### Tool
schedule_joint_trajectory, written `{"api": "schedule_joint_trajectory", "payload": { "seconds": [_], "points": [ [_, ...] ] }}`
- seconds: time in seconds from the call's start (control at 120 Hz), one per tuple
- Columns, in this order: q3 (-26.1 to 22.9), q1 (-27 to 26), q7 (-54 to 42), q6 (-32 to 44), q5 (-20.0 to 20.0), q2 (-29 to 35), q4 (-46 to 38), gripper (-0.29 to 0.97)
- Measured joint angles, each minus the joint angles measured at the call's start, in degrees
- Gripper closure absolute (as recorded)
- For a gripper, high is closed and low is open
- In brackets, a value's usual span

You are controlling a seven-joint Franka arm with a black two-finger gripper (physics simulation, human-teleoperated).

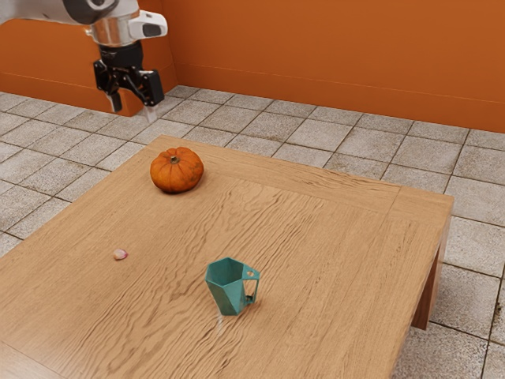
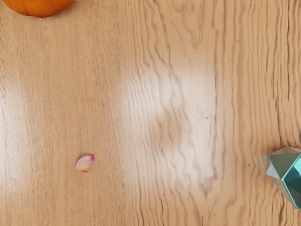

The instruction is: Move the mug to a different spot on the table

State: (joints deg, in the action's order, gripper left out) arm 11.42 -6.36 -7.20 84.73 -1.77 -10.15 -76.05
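A teal faceted mug [image 1: 231,285] stands upright on the wooden table [image 1: 331,237], near its front middle, handle toward the exterior view's right. In the wrist view a corner of the mug [image 2: 287,173] shows far off to one side of the hand. My gripper [image 1: 131,100] hangs high above the table's far left corner, well away from the mug. Its fingers stand apart with nothing between them.
An orange pumpkin [image 1: 177,170] sits on the table's far left part, also seen as the pumpkin [image 2: 40,6] in the wrist view. A small pink garlic clove [image 1: 120,254] lies left of the mug, the same clove [image 2: 85,162] below the hand. Tiled floor surrounds the table.
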Motion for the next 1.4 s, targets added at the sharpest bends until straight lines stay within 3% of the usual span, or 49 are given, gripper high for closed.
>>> {"api": "schedule_joint_trajectory", "payload": {
  "seconds": [0.133, 0.358, 0.575, 0.8, 1.142, 1.4],
  "points": [
    [-0.3, -1.3, -0.3, 0.9, -0.2, -0.2, 0.2, 0.0],
    [-0.7, -14.7, -2.1, 0.7, -2.8, 0.2, -0.4, 0.0],
    [0.0, -22.1, -7.2, 3.3, -4.9, -7.1, 1.3, 0.0],
    [-0.1, -26.0, -12.7, 4.2, -5.3, -11.4, 2.4, 0.0],
    [-0.3, -29.0, -18.0, 5.5, -5.2, -11.4, -9.9, 0.0],
    [-0.3, -30.0, -20.9, 8.0, -5.1, -14.1, -13.7, 0.0]
  ]
}}
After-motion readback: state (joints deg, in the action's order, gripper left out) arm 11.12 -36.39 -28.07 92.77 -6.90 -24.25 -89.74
